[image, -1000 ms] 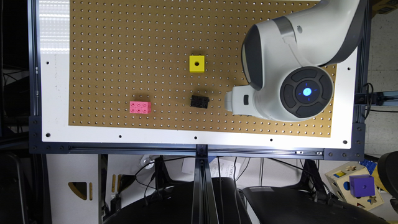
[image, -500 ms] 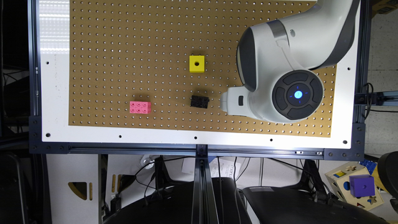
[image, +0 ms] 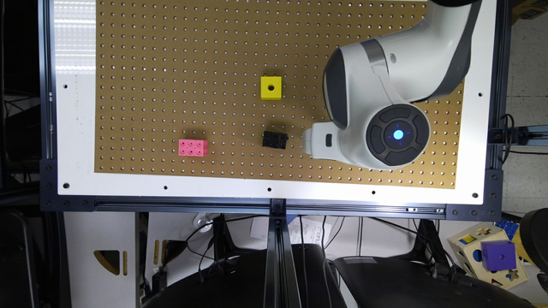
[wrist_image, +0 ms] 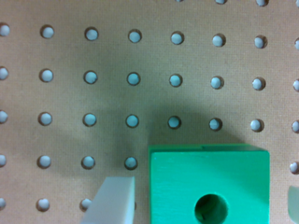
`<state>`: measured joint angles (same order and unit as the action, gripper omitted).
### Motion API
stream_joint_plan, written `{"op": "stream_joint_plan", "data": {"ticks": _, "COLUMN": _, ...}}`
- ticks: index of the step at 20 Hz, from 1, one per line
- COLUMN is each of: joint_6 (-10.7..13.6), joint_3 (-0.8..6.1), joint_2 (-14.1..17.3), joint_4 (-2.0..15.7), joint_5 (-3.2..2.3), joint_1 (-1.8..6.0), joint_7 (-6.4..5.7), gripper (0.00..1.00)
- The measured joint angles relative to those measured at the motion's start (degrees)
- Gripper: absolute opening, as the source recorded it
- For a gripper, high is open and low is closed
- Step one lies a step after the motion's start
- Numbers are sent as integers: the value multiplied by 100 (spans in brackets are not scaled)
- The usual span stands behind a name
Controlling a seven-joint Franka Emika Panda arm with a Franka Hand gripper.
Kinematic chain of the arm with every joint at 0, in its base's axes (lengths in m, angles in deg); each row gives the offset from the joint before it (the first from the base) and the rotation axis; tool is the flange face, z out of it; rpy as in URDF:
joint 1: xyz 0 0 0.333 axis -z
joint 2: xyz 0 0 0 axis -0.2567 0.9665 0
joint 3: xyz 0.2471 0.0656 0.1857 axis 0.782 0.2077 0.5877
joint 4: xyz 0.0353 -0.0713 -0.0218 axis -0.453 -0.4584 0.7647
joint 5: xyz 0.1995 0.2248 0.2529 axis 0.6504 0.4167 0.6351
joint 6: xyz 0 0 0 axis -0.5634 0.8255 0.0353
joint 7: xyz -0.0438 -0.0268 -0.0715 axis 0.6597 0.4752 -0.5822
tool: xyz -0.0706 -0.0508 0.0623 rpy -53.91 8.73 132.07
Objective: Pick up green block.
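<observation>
A: Moved since a second ago: arm point(image: 385, 98), shifted toward the exterior view's left, its white end now nearer the black brick point(image: 275, 140). All else on the board unchanged.

B: Item, green block point(wrist_image: 209, 184)?

A: One cube, round dark hole in its top face. Lies flat on the pegboard point(image: 171, 64), directly under the wrist camera, between the two fingers.

B: Gripper point(wrist_image: 205, 200), condition?

A: Fingers apart. One pale finger point(wrist_image: 112, 201) stands just beside one face of the block, narrow gap showing; the other finger is a sliver at the picture's edge, clear of the opposite face. Neither presses the block.

B: Other stock?

A: Yellow cube point(image: 271, 87) with a hole, well apart from the arm. Pink brick point(image: 193, 147), studded, toward the exterior view's left. Black brick between pink brick and arm.
</observation>
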<state>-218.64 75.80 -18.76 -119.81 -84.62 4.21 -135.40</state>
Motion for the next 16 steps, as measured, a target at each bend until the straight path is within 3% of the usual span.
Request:
{"op": "stream_joint_plan", "data": {"ticks": 10, "joint_6": -26, "joint_3": 4, "joint_2": 363, "joint_4": 304, "joint_5": -1, "joint_1": -4, "joint_7": 0, "gripper": 100}}
{"op": "stream_joint_plan", "data": {"ticks": 16, "joint_6": -14, "joint_3": 4, "joint_2": 374, "joint_4": 335, "joint_5": -1, "joint_1": -4, "joint_7": 0, "gripper": 100}}
